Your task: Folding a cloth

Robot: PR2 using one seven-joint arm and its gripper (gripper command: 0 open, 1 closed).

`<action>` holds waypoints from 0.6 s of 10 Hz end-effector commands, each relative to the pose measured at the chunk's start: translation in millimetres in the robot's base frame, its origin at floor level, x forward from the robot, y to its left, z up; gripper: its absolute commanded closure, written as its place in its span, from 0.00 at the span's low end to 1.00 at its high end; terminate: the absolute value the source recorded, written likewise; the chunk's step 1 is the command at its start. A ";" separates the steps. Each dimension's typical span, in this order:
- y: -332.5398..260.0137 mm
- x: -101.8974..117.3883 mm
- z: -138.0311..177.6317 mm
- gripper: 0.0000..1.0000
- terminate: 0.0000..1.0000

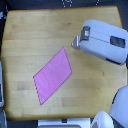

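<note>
Exterior view: the cloth [53,75] lies flat on the bench [30,35], left of centre. The end effector [76,43] hovers near its top corner; whether spread or pressed together, I cannot tell. Cloth looks thin, limp, light; best pinched at a corner.

The cloth [53,75] is a thin, plain pink-magenta sheet lying flat and fully spread on the wooden tabletop [30,35] — four-sided, a slanted diamond-like outline. Its long axis runs diagonally, from a low corner toward the exterior view's left up to a corner nearer the centre. No folds show — nothing touches it.
</note>
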 end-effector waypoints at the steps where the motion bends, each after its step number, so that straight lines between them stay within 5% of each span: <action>1: 69.6 -6.7 -38.3 0.00 0.00; 6: 105.1 -16.9 -68.3 0.00 0.00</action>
